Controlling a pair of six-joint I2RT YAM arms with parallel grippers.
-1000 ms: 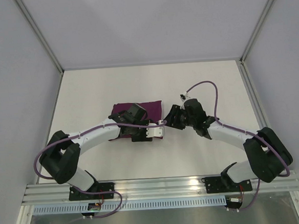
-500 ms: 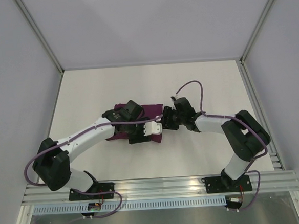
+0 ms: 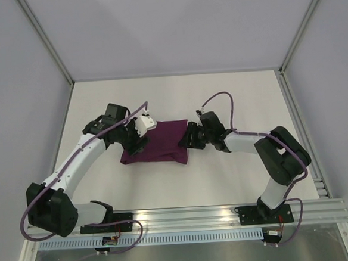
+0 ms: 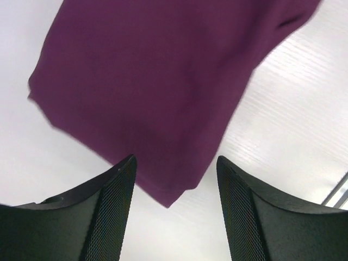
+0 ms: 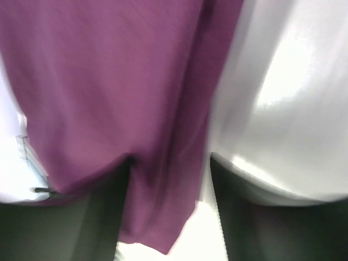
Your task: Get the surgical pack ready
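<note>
The deep-purple cloth (image 3: 159, 144) lies folded into a flat bundle at the table's middle. The left wrist view shows a corner of the cloth (image 4: 141, 81), and the right wrist view shows its blurred edge (image 5: 109, 81). My left gripper (image 3: 133, 143) is at the cloth's left end; its jaws are open and the cloth's corner lies below them (image 4: 175, 160). My right gripper (image 3: 189, 136) is at the cloth's right edge, jaws apart with a fold of cloth between them (image 5: 168, 160). The steel tray, scissors, tweezers, gauze and packets are hidden or out of view.
The white table (image 3: 237, 96) is bordered by grey walls with metal posts (image 3: 45, 41) at the back corners. An aluminium rail (image 3: 186, 216) runs along the near edge. A purple cable (image 3: 219, 97) loops above the right arm.
My left arm swung from the cloth's right end back to its left end, uncovering the cloth. My right gripper moved left onto the cloth's right edge.
</note>
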